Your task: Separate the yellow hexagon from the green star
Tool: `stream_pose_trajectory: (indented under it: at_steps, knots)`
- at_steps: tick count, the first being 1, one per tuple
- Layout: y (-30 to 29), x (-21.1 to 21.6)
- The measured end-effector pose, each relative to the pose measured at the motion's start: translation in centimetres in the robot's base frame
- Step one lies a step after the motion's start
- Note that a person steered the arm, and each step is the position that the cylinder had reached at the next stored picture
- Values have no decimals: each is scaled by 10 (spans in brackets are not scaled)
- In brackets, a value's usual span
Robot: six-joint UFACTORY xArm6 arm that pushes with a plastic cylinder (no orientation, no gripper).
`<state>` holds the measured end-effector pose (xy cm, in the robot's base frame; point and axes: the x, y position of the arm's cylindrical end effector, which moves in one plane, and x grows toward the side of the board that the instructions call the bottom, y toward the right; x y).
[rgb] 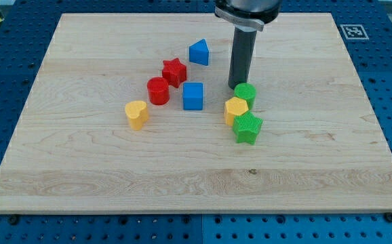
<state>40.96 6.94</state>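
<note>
Just above the green cylinder [245,93] sits my tip [237,87], a jawless tool, yellow hexagon [236,108] touching green star [247,127].

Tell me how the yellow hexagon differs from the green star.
The yellow hexagon is yellow with flat sides; the green star is green with points. The hexagon lies nearer my tip; the star sits toward the view's bottom, farther off. Both are small ribbed blocks on the wooden board, apparently touching.

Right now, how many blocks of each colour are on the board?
Red: 2, star and cylinder
Blue: 2, cube and a pointed block
Yellow: 2, heart and hexagon
Green: 2, cylinder and star
Total: 8
</note>
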Motion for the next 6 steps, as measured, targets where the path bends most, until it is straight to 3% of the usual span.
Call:
stream_pose_trajectory:
  at_steps: [6]
  knots:
    - [-33, 94]
